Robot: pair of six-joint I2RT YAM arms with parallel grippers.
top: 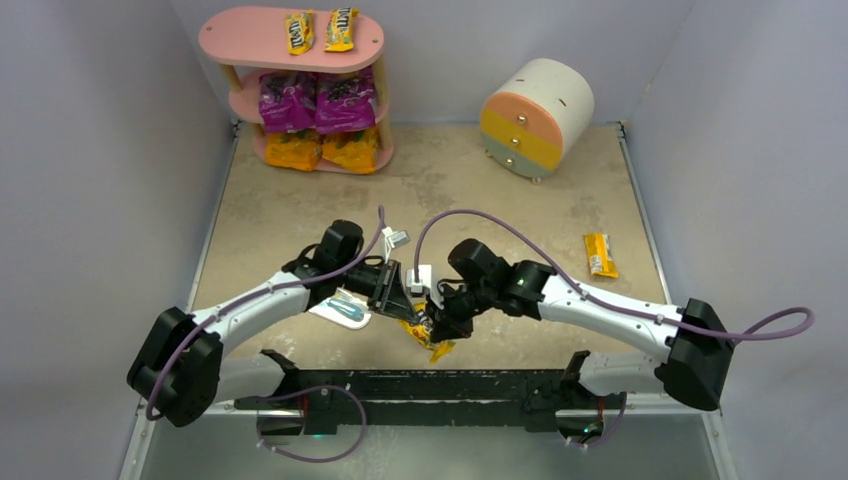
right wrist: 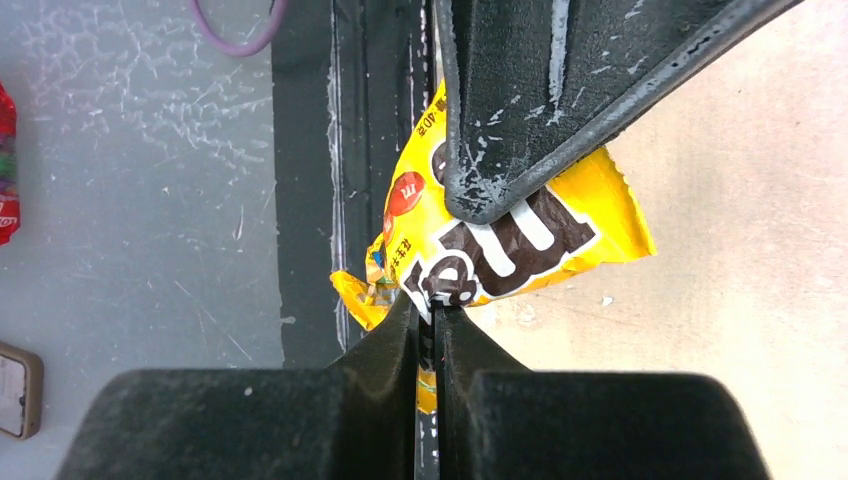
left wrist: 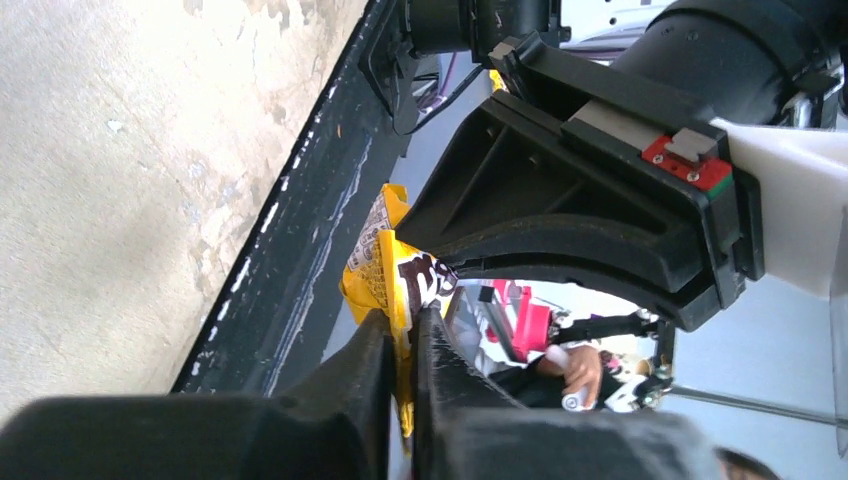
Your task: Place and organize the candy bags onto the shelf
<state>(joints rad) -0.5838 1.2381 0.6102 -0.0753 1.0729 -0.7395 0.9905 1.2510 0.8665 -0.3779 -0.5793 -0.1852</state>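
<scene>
Handover step: left gripper (left wrist: 403, 340) and right gripper (right wrist: 428, 315) both pinch one M&M's pack (right wrist: 560, 225); next, one should let go before it goes to the far-left shelf (top: 240, 40).

Top view: lighting was bright, even and diffuse from overhead. My left arm (top: 260, 300) and right arm (top: 600, 300) cast only soft, faint shadows on the table (top: 500, 190). The walls rendered pale and flat.

Left wrist view: my own fingers (left wrist: 350, 400) were dark and blurred along the bottom edge, and the far background was soft.

Right wrist view: the M&M's pack (right wrist: 520, 240) was sharp, with a mild sheen on its glossy film. My near fingers (right wrist: 385, 370) were out of focus.
</scene>
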